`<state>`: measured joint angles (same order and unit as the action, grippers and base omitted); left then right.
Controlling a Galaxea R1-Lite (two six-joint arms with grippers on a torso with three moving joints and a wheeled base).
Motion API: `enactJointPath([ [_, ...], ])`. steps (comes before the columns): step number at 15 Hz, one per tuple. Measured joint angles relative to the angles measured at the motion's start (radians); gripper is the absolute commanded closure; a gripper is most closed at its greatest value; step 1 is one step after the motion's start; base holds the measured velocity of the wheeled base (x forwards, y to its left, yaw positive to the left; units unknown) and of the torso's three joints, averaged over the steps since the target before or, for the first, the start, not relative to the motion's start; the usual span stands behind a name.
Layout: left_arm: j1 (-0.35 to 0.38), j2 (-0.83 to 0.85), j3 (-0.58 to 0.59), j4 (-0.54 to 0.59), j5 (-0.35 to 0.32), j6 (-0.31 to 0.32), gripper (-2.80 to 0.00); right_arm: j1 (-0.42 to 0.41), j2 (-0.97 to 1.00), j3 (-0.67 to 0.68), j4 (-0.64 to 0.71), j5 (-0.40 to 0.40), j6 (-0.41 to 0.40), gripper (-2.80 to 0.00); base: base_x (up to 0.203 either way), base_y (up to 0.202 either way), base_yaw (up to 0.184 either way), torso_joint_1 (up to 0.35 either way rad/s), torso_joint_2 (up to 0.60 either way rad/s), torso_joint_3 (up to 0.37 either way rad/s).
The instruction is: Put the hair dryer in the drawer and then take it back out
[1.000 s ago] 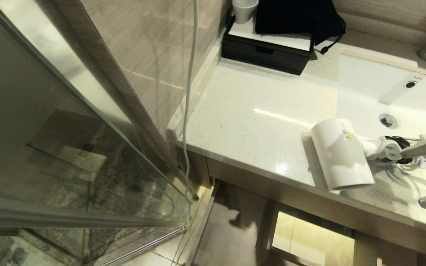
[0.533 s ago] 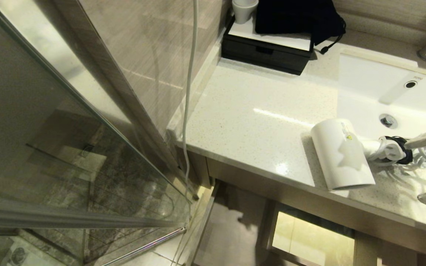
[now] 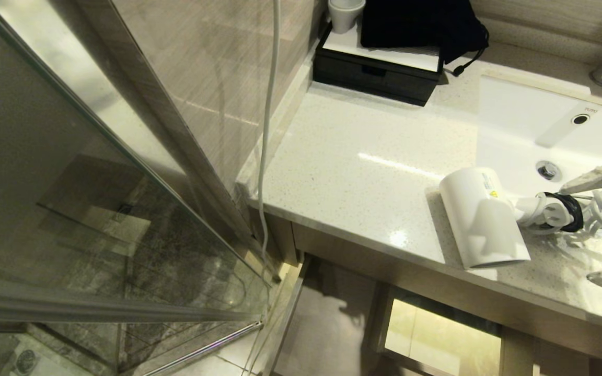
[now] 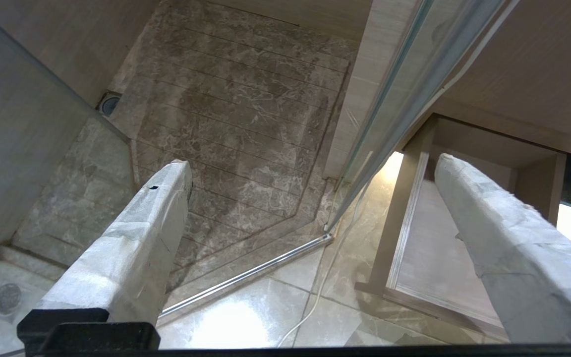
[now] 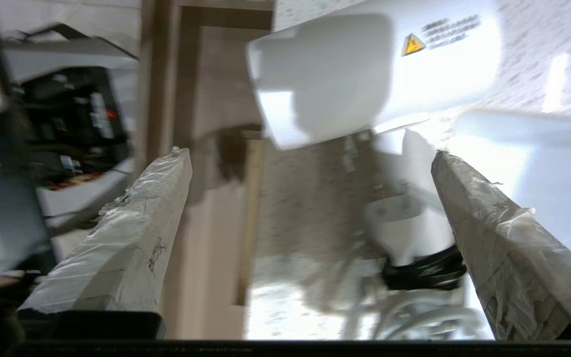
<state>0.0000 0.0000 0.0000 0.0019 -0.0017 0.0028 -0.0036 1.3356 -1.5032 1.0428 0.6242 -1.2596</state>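
step: reach for hair dryer (image 3: 481, 216) | lying on worktop (image 3: 363, 172) beside sink (image 3: 552, 136), cord bundled | right claw (image 5: 310, 158) wide open, empty, hovering | straddle handle, probably clear of cord; close squarely | left claw (image 4: 310, 163) parked open, empty

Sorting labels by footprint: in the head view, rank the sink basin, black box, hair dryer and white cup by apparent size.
1. sink basin, though cut off at the frame edge.
2. black box.
3. hair dryer, close to the box; it sits nearer the camera, so unsure.
4. white cup.
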Motion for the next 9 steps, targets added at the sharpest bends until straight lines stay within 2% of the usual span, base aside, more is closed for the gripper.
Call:
enactJointPath([
  [4, 0.000, 0.000, 0.000, 0.000, 0.000, 0.000, -2.80, -0.004, 0.014, 0.006, -0.039, -0.010, -0.127, -2.80, 0.000, 0.000, 0.000, 0.000, 0.00, 0.000],
  [9, 0.000, 0.000, 0.000, 0.000, 0.000, 0.000, -2.80, 0.004, 0.037, 0.020, -0.028, -0.034, -0.177, -2.80, 0.000, 0.000, 0.000, 0.000, 0.00, 0.000],
])
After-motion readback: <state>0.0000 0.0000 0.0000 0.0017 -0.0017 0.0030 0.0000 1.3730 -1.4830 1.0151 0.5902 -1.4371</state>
